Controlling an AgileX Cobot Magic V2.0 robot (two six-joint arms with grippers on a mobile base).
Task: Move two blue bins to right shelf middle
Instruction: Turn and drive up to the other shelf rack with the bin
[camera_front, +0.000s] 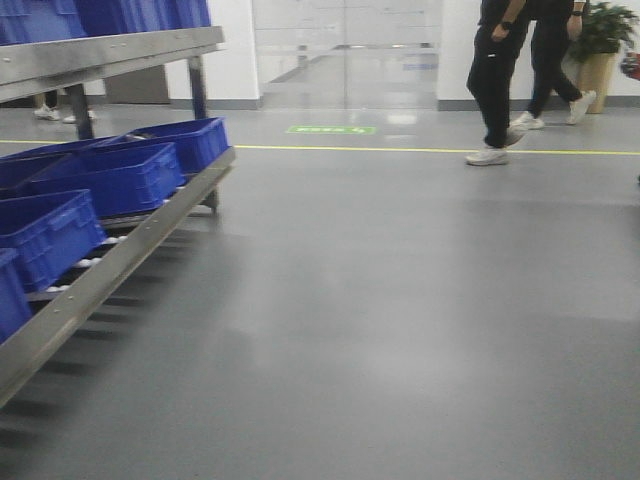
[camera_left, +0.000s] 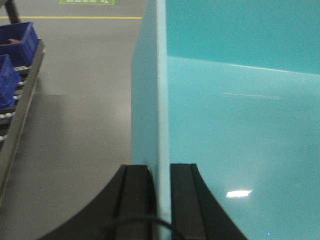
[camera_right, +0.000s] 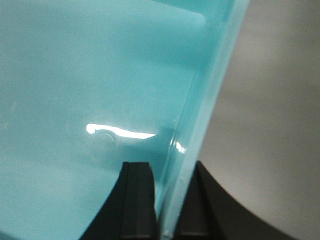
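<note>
My left claw (camera_left: 161, 202) is pinching the left wall of the pale cyan rectangular plastic bin (camera_left: 240, 125), one black finger on each side. My right claw (camera_right: 167, 210) is squeezing its opposite wall the same way, so the bin is hanging between them over the grey floor (camera_front: 400, 330). Dark royal-blue crates (camera_front: 115, 180) are sitting on the steel roller rack (camera_front: 120, 258) to my left. Further off, two people in black (camera_front: 497, 75) are walking past a yellow floor line (camera_front: 400, 149)

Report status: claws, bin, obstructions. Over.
Left claw shut on bin wall; right claw likewise. Rack of dark bins at left. Two people crossing ahead.
</note>
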